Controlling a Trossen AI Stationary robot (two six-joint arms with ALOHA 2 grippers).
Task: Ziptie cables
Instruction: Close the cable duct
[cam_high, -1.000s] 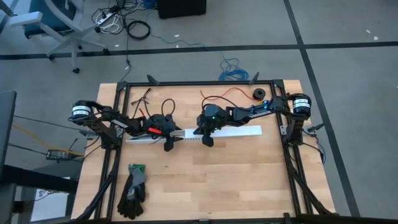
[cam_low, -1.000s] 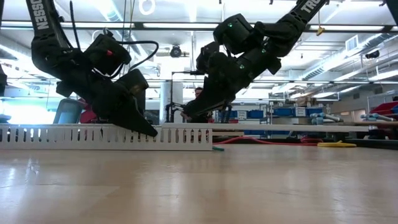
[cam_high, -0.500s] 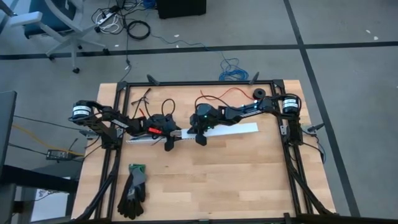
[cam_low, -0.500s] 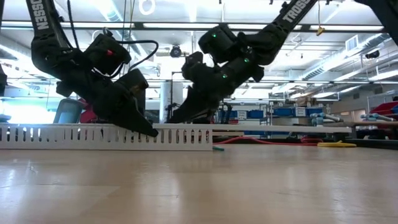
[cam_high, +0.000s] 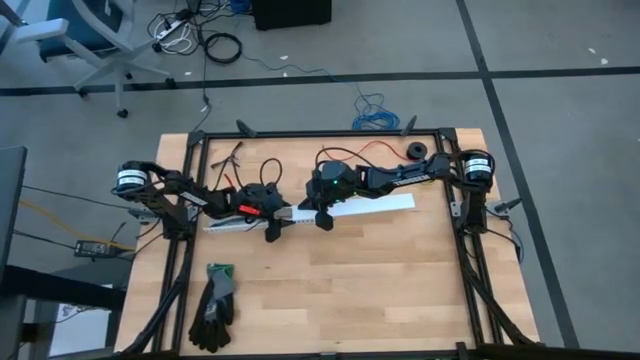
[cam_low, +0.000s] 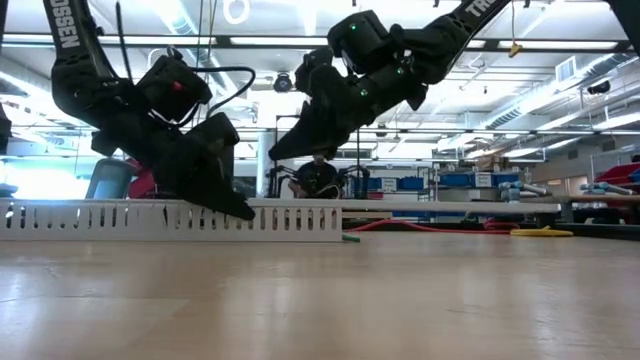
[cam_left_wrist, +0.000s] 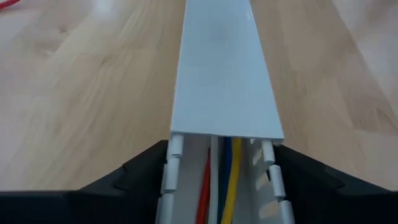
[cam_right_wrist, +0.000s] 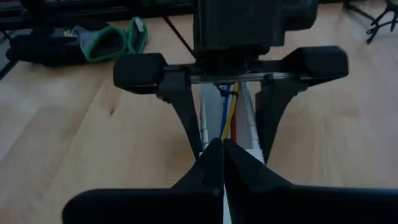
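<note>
Inside the white channel (cam_left_wrist: 225, 74), both wrist views show the cables (cam_left_wrist: 231, 180), left gripper (cam_left_wrist: 217, 186) fingers apart astride it.

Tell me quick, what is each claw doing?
Left claw: open, its fingers on either side of the white channel with the cables inside.
Right claw: shut, holding nothing, above the channel.

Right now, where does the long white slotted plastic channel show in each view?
High: long white slotted plastic channel at table centre, between both arms.
Low: low along the left.
Left wrist: centre, running away.
Right wrist: centre, behind the fingers.
Shared landmark: left gripper straddling it.
</note>
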